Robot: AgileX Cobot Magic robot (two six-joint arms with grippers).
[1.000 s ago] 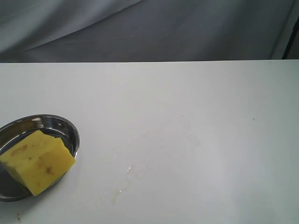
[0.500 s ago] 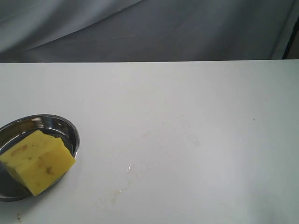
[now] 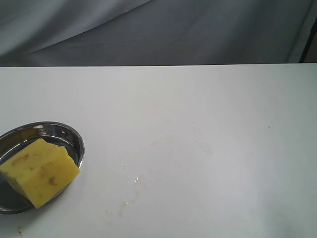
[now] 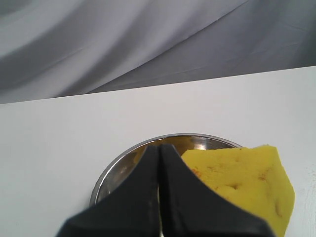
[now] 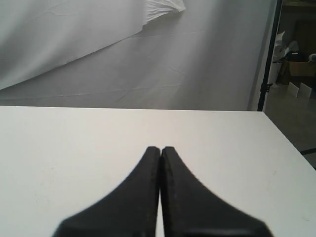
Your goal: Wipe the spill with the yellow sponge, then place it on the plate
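Nothing on the counter has shifted since the earlier frames. The yellow sponge (image 3: 39,171) keeps the same pose in the plate (image 3: 78,144), and the marks on the counter (image 3: 223,99) are unchanged: a faint tan smear (image 3: 163,143) near the middle and a few tiny wet glints (image 3: 136,178) nearer the front edge.

The plate sits at the left front of the counter in the exterior view. The sponge lies inside it, brown-stained top face up, with its right-hand corner reaching over the rim toward the counter's middle.

In the left wrist view the left claw (image 4: 159,147) has its two dark fingers pressed together with nothing between them. Its tips appear in front of the plate (image 4: 192,141), and the sponge (image 4: 242,177) lies just beside them, apart from the fingers and not touched. How high the claw is above the plate cannot be told.

The right claw (image 5: 160,148) is likewise pressed together on nothing. Only bare counter (image 5: 74,148) and a grey cloth backdrop (image 5: 123,59) lie beyond it, with a black stand (image 5: 269,54) past the counter's end.
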